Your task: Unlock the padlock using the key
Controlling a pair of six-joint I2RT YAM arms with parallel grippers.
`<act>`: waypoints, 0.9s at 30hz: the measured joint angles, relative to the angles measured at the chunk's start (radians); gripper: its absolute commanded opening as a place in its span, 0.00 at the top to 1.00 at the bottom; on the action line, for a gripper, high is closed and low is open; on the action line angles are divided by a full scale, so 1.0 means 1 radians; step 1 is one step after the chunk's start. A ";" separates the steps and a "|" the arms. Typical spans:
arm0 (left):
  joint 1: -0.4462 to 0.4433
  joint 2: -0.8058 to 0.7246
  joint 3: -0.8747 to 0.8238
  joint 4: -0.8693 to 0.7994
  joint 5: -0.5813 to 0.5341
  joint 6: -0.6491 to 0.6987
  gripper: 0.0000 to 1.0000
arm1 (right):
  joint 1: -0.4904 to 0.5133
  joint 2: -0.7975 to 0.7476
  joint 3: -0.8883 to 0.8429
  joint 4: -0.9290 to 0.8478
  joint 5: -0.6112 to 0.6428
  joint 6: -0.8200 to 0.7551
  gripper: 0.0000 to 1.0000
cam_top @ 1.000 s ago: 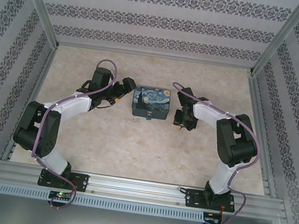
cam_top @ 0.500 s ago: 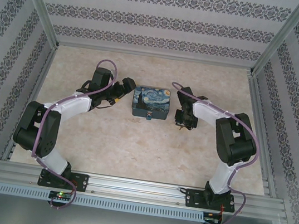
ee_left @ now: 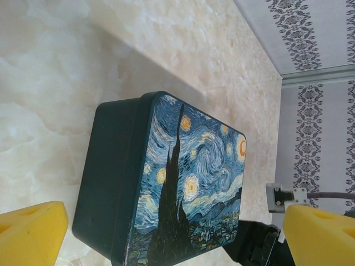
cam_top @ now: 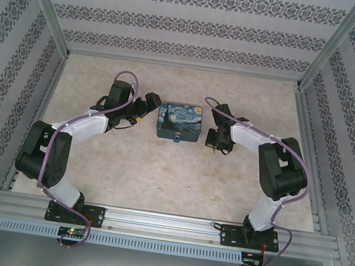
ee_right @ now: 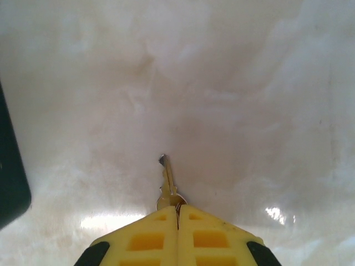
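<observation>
The tiny blue padlock (cam_top: 177, 138) with a brass bit hangs at the near side of the swirl-painted box (cam_top: 179, 121). Right of the box, my right gripper (cam_top: 215, 145) points down at the table. In the right wrist view its yellow fingers (ee_right: 150, 238) are pressed together on the bow of the small metal key (ee_right: 167, 176), whose blade sticks out forward over the marble. My left gripper (cam_top: 142, 111) is at the box's left side. In the left wrist view it (ee_left: 175, 221) stands open, with the box (ee_left: 183, 183) lying between its yellow fingers (ee_left: 30, 233).
The marble tabletop (cam_top: 158, 170) is fenced by patterned walls and an aluminium frame (cam_top: 164, 223). A dark corner of the box (ee_right: 10, 183) shows at the left of the right wrist view. The right arm's black body (ee_left: 258, 246) sits just right of the box.
The right gripper has shifted slightly left, towards the box, and closed on the key. The left arm and the box have not moved.
</observation>
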 measured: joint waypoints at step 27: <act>-0.047 -0.005 -0.023 0.140 0.055 -0.198 0.00 | 0.000 -0.334 -0.082 0.111 -0.246 0.224 1.00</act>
